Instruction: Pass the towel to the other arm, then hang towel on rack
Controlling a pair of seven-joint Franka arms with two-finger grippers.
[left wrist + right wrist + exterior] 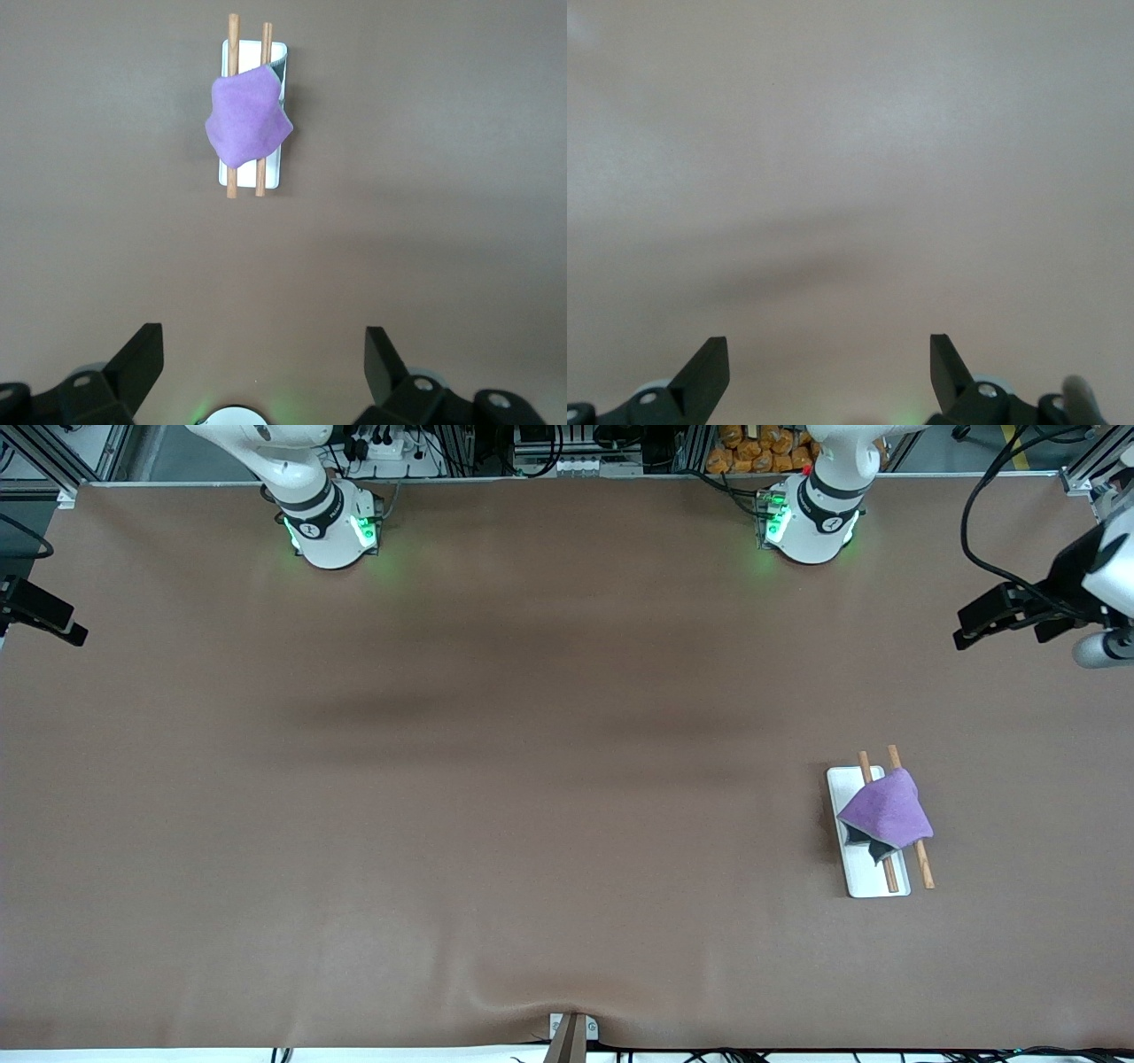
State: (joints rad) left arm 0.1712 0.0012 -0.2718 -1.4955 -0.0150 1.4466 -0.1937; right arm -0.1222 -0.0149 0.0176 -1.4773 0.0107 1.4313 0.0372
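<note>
Both arms had glossy white rounded shells with black ring bands at joints. Bases glowed with green status lights, at 11 o'clock for right arm (323,522) and 1 o'clock for left arm (815,518). Small round dark marking showed on each lower link. Black cables looped near left arm's wrist, at 3 o'clock. Left end effector (263,367) and right end effector (829,370) had matte black wedge-shaped fingers, silver screws on knuckles, fingers spread apart.
</note>
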